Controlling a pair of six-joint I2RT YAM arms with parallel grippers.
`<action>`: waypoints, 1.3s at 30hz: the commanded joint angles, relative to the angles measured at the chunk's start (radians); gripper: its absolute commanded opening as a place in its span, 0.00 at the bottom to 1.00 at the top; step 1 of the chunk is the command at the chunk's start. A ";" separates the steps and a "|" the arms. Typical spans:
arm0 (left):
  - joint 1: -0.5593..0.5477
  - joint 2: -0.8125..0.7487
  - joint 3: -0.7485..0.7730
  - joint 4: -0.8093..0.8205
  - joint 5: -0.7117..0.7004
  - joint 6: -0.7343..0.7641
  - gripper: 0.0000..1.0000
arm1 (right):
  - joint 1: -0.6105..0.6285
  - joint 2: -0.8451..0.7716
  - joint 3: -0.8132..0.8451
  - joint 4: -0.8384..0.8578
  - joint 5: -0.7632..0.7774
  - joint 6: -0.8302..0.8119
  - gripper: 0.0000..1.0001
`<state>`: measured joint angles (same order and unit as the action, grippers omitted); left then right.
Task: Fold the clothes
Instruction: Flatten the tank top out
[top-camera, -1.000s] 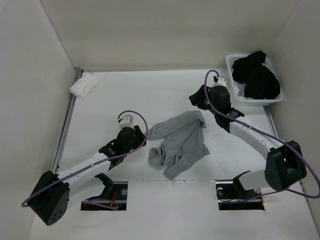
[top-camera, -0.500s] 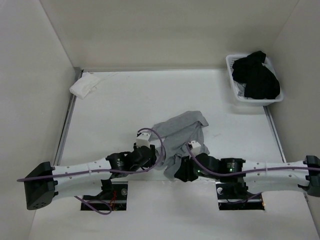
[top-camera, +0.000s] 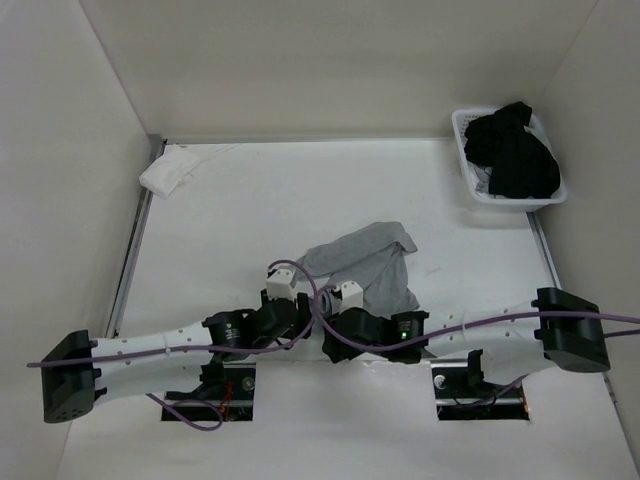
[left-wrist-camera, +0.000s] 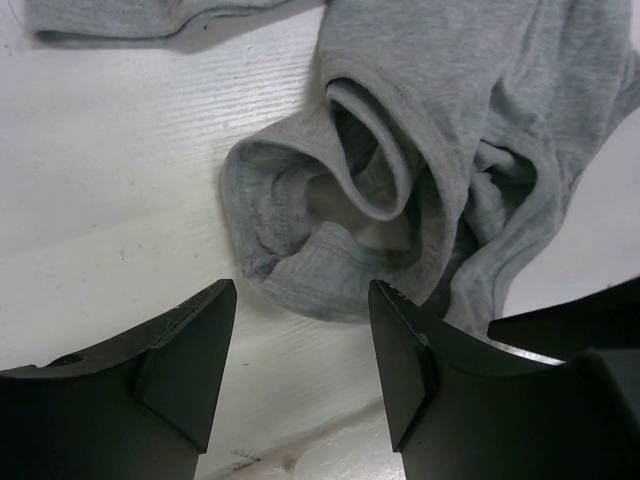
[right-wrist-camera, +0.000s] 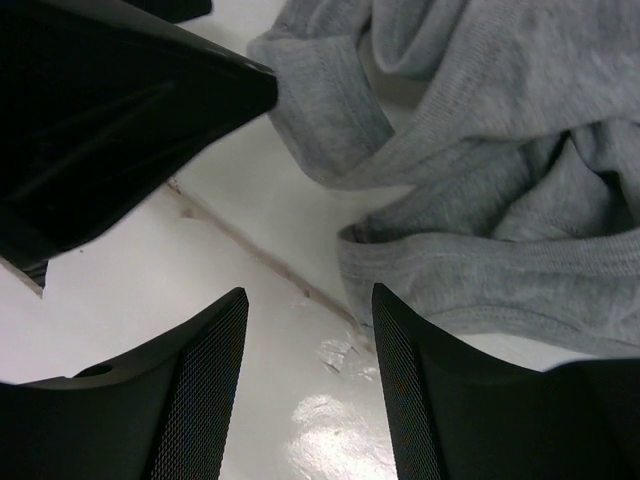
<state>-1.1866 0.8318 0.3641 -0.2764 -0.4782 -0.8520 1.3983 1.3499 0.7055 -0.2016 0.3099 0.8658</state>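
Done: nothing; grey tank top (top-camera: 365, 262) lies crumpled by the desk (top-camera: 250, 200) near edge.
Tools: left tool (left-wrist-camera: 300, 325) and right tool (right-wrist-camera: 308, 330) apart, empty.
Remaining: every fold.

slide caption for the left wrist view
Open left gripper facing a crumpled grey tank top on a white table.

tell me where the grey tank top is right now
In the top view the grey tank top lies crumpled near the middle of the table, its near edge just ahead of the left tool and right tool, both open.
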 joint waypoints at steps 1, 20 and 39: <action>0.031 0.072 -0.001 0.029 0.023 -0.016 0.54 | 0.014 0.058 0.046 -0.016 0.055 -0.036 0.58; 0.107 0.011 0.097 0.120 0.109 -0.039 0.00 | 0.067 -0.297 -0.018 -0.148 0.245 0.001 0.06; -0.064 -0.040 1.171 0.350 -0.237 0.645 0.00 | 0.070 -0.335 1.293 -0.366 0.388 -0.836 0.07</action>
<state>-1.2514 0.7242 1.4269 -0.0902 -0.6861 -0.3950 1.4620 0.9504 1.8858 -0.5987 0.6662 0.2272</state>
